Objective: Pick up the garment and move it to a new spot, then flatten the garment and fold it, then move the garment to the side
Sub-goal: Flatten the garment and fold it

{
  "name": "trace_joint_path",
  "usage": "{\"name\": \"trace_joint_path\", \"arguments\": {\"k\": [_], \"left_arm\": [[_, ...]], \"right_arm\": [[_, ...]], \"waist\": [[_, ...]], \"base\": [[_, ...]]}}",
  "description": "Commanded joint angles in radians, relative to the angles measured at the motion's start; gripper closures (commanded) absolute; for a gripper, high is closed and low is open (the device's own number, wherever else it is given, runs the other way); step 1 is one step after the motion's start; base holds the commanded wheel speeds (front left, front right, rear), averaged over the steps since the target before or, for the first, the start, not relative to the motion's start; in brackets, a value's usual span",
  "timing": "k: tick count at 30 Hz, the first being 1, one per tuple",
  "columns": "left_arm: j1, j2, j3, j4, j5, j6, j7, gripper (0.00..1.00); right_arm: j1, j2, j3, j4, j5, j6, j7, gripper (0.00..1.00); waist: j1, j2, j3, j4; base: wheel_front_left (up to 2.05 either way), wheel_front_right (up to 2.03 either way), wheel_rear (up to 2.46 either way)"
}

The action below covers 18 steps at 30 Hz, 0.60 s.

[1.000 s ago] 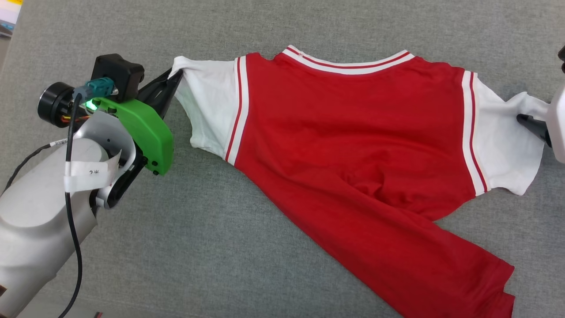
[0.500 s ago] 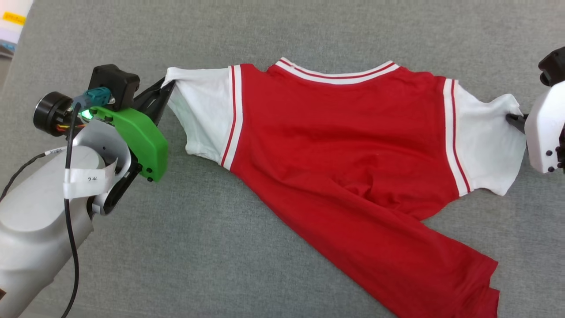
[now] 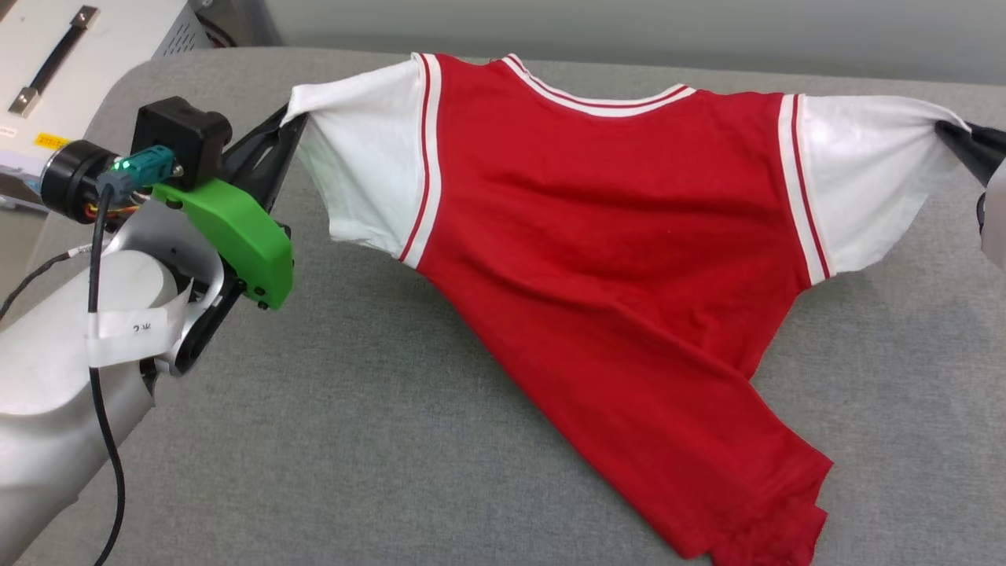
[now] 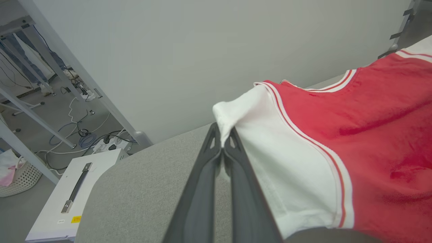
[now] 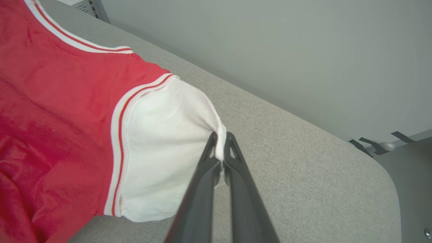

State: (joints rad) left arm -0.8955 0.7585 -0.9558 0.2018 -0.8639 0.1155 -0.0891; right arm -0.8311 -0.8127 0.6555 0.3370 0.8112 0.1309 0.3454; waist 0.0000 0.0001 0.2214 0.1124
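Over the grey table (image 3: 393, 440), we hold the shirt (image 3: 613, 236) by 2 sleeve tips, left gripper (image 4: 222, 135) and right gripper (image 5: 220, 141) clamped on cloth; thin pinches could slip if stretched wider.

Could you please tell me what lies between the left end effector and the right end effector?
The red jersey stretches across that gap, held by the left end effector and the right end effector, as the head view shows.

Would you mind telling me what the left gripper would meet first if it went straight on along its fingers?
The garment's white sleeve, pinched in the left gripper; past that fold, probably just the pale wall, though depth is unclear.
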Motion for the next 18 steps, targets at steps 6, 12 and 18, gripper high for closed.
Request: {"name": "trace_joint_path", "arguments": {"k": [6,12,18], "left_arm": [[-0.070,0.028,0.028,-0.086,0.030,0.019,-0.004,1.00],[-0.144,0.033,0.043,-0.125,0.050,0.009,0.015,1.00],[-0.233,0.011,0.058,-0.144,0.068,-0.004,0.032,1.00]], "right_arm": [[-0.030,0.007,-0.076,-0.039,-0.048,0.000,-0.069,1.00],[-0.064,0.022,-0.151,-0.081,-0.103,0.000,-0.098,1.00],[-0.104,0.041,-0.216,-0.121,-0.142,0.000,-0.093,1.00]], "waist": [[0.0000,-0.0001,-0.103,-0.045],[0.0000,-0.0001,-0.142,-0.066],[0.0000,-0.0001,-0.163,-0.081]], "base": [[0.00,0.00,0.00],[0.00,0.00,0.00],[0.00,0.00,0.00]]}}
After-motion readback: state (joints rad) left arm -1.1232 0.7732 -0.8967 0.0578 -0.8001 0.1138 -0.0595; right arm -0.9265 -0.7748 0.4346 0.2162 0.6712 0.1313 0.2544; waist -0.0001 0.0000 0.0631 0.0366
